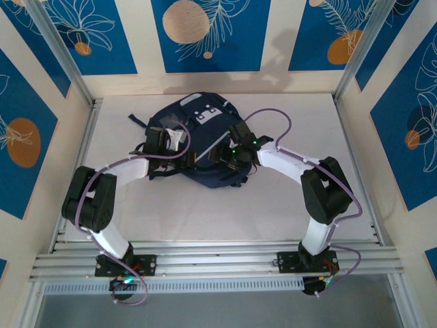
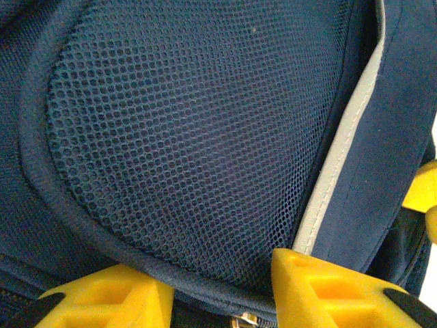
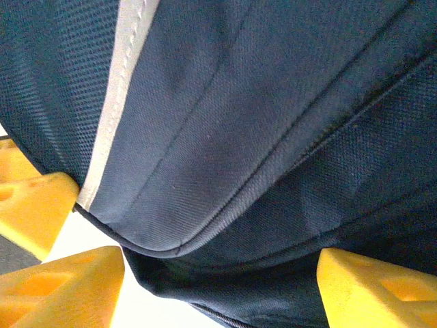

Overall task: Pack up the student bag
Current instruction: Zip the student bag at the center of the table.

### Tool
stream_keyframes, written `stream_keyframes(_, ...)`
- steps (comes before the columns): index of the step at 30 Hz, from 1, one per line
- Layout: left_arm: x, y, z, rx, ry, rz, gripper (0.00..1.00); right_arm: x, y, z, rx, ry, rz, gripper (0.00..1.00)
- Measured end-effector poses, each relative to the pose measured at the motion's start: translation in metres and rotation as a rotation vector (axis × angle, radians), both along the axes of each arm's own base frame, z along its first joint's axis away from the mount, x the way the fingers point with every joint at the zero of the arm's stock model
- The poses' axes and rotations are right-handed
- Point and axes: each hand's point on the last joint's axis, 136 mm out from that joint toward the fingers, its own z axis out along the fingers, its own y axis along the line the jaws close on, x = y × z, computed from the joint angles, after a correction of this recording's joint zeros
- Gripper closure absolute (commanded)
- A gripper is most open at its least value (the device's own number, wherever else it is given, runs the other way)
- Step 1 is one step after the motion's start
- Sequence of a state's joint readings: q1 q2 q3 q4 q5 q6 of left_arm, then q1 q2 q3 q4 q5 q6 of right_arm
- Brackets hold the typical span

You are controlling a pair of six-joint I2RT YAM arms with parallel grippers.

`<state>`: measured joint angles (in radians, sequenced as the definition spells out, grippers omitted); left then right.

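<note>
The large dark navy fabric student bag [image 1: 198, 147] lies mid-far on the white worktop [image 1: 273, 219], soft and floppy, so its piped seams probably grip best. The right end effector [image 3: 218, 280] gapes wide around fabric. The left end effector [image 2: 222, 292] straddles the mesh pocket [image 2: 191, 137] rim, though whether it grips is unclear.

Student bag [image 3: 273, 102]: matt woven navy cloth; mesh panel [image 2: 191, 137]: open-weave netting; trim [image 2: 339, 164]: smooth pale grey tape; left gripper fingers [image 2: 328, 290]: matt yellow plastic

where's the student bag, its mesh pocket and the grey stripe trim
student bag [image 1: 201, 133]: top external view, navy fabric at its middle
mesh pocket [image 2: 198, 137]: left wrist view, centre of the netting
grey stripe trim [image 3: 115, 89]: right wrist view, midway along the strip
</note>
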<state>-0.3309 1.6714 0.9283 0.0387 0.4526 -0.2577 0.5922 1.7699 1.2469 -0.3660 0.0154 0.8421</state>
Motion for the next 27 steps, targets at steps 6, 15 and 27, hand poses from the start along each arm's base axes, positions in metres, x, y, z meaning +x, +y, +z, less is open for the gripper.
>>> stream_keyframes(6, -0.013, -0.002, 0.000, 0.021, 0.012, -0.019, 0.72, 0.001, 0.003, 0.000, 0.019, 0.006, 0.009, 0.25)
stream_keyframes(15, -0.037, -0.008, -0.004, 0.102, 0.041, -0.055, 0.75, 0.000, 0.007, -0.007, 0.030, 0.025, 0.020, 0.25)
stream_keyframes(27, -0.041, -0.025, 0.002, 0.100, 0.121, -0.108, 0.68, 0.030, -0.003, 0.002, 0.055, 0.010, -0.024, 0.30)
